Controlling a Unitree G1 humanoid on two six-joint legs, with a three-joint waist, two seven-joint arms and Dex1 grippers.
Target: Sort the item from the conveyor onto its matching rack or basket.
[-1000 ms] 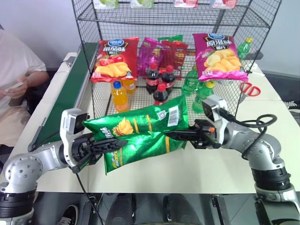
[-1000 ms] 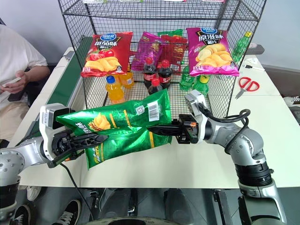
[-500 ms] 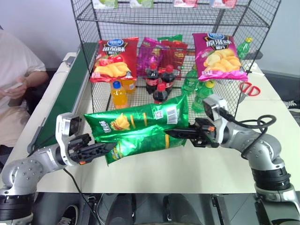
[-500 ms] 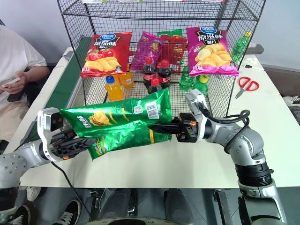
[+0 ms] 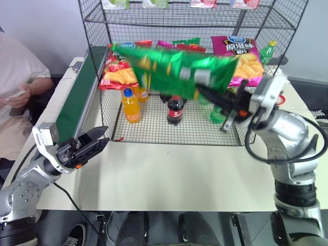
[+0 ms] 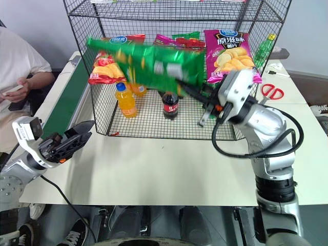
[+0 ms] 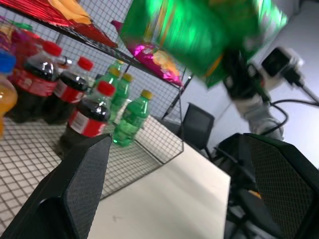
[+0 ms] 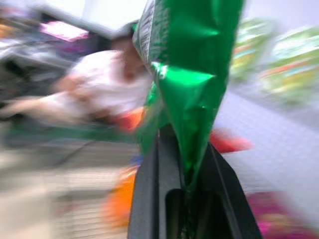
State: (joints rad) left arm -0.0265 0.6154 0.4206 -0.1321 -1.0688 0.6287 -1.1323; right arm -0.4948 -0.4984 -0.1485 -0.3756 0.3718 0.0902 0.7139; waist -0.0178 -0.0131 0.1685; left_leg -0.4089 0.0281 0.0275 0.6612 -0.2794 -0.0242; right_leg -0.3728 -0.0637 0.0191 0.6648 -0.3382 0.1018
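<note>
Since a second ago the left gripper (image 5: 95,142) has let go of the green crisp bag (image 5: 174,72) and drawn back low to the near left, while the right gripper (image 5: 218,97) has carried the bag up alone. On the far left a seated person (image 5: 15,77) is beside the conveyor (image 5: 77,100), whose belt lies bare. The left gripper's black fingers stand wide apart and hold nothing. In the middle the bag hangs in the air, stretched leftward in front of the black wire rack (image 5: 195,18), level with the shelf of red and magenta crisp bags and above the bottles in the basket. On the right, the right gripper's jaws are pinched tight on the bag's right end. The step in hand looks like the lift toward the crisp shelf; next the bag likely needs pushing far enough in to rest on the mesh before release
</note>
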